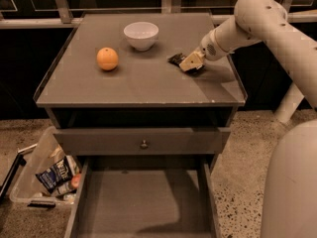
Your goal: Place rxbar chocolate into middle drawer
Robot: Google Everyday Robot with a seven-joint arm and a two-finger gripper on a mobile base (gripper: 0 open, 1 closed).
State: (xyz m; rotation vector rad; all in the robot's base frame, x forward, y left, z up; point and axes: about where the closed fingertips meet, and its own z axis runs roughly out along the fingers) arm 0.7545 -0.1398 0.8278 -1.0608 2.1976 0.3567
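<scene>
Upper right of the frame, on the flat grey cabinet top (148, 86): small flat snack bar in a black wrapper, the rxbar chocolate (175, 59), lying near the right edge. Not yet lifted.

Same spot: cream two-finger gripper (190, 62) on the white arm (257, 19), tip down at the bar's right end, touching it or just over it. The claw is shut, but I cannot tell whether it has hold of the bar.

Bottom centre: wide shallow grey middle drawer (143, 207), pulled out, plain floor in shadow. Directly above it: closed grey drawer front with a small round metal knob (143, 135); not the target.

Upper left of the top: round orange fruit (107, 58). Upper centre: white bowl (141, 35). Both well apart from the bar.

Lower left, on the floor: clear plastic bin (25, 192) holding a blue-and-white snack bag (53, 174).

Step in hand, as I judge it: the pick-up; placing not begun. The next move calls for a sure grip on the thin wrapper and a lift clear of the top. After that comes travel out past the front edge and a descent in front of the knobbed drawer front into the open drawer. Risk I note: a flat, slick bar may slip.
</scene>
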